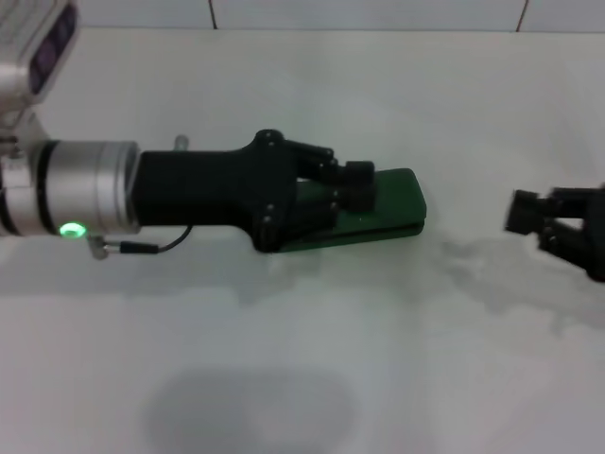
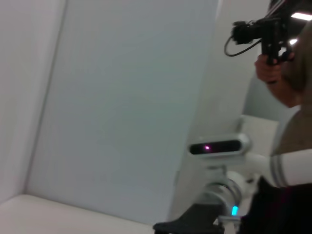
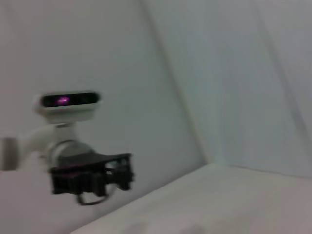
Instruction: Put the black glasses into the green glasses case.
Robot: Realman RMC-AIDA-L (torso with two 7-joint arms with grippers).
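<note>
The left gripper (image 1: 354,189) is raised, partly open, well above the green glasses case (image 1: 392,203).

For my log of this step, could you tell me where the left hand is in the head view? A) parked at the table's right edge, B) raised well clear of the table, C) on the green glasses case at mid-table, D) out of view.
B: the left hand is raised well clear of the table, above the green glasses case at mid-table, while the right hand sits apart near the table's right edge.
</note>
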